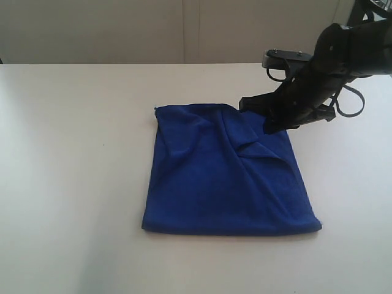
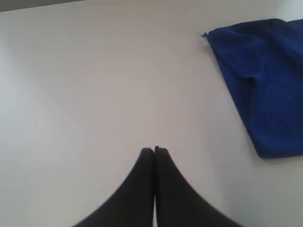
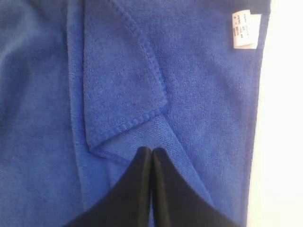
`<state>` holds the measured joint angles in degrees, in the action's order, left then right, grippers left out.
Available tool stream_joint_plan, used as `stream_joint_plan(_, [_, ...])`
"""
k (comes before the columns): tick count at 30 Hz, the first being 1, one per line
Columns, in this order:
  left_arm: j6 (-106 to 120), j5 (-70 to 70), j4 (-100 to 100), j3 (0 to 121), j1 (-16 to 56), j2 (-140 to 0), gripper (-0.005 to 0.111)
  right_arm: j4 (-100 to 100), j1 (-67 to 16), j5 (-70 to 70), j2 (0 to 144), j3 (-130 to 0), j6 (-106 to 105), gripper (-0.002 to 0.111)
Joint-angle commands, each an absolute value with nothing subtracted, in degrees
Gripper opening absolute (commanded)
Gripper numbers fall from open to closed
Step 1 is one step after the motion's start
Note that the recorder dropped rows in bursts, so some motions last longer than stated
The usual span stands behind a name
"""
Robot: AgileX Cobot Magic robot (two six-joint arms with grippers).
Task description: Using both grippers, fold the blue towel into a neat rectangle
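White table (image 1: 73,184); right hand (image 1: 268,127) over blue towel (image 1: 226,184).

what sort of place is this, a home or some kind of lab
Likely a robot lab or test bench, not a home: a white table, a plain pale wall behind it, and a black right claw over a blue towel.

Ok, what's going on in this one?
A two-armed robot is partway through folding a blue towel on a white table. The towel lies folded roughly square, with one corner flap turned over and rumpled. The right gripper, shut, hovers over the towel near that flap; the left gripper, also shut, sits over the table beside the towel.
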<state>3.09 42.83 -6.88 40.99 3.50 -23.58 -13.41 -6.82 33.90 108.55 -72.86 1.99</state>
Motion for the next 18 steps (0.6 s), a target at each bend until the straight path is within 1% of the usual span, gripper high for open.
stream_joint_plan(1, [3.25,39.77,-13.68,40.66,3.58,-31.36,0.0,-13.41,-6.33,33.31,108.21,-72.54,1.09,0.0])
stream_joint_plan(7, [17.42,30.87,-30.46,41.54,3.58,-54.72,0.0,-13.51,-6.23,31.73,108.47,-73.37,1.09,0.0])
stream_joint_plan(8, [24.24,29.48,-37.37,43.38,3.58,-61.88,0.0,-13.51,-6.23,33.99,109.5,-74.89,1.09,0.0])
stream_joint_plan(9, [27.87,29.49,-40.69,44.58,3.58,-65.29,0.0,-13.51,-6.23,34.73,110.17,-75.79,0.73,0.0])
stream_joint_plan(10, [34.05,29.49,-45.67,47.19,3.58,-71.72,0.0,-13.64,-6.23,35.65,111.38,-77.31,0.0,0.0])
stream_joint_plan(12, [38.05,29.37,-50.94,51.96,3.58,-79.68,0.0,-13.75,-6.23,36.45,113.14,-79.69,0.0,0.0])
stream_joint_plan(14, [39.46,28.83,-52.4,58.57,5.18,-87.87,0.0,-14.93,-6.23,36.31,115.16,-81.48,0.0,0.001])
stream_joint_plan(15, [39.46,28.83,-52.4,60.5,5.98,-90.03,0.0,-14.93,-6.23,35.96,115.81,-81.87,0.0,0.002])
stream_joint_plan(18, [40.33,27.91,-52.27,68.34,9.82,-98.46,0.0,-14.93,-6.23,35.0,118.29,-82.22,0.0,0.014])
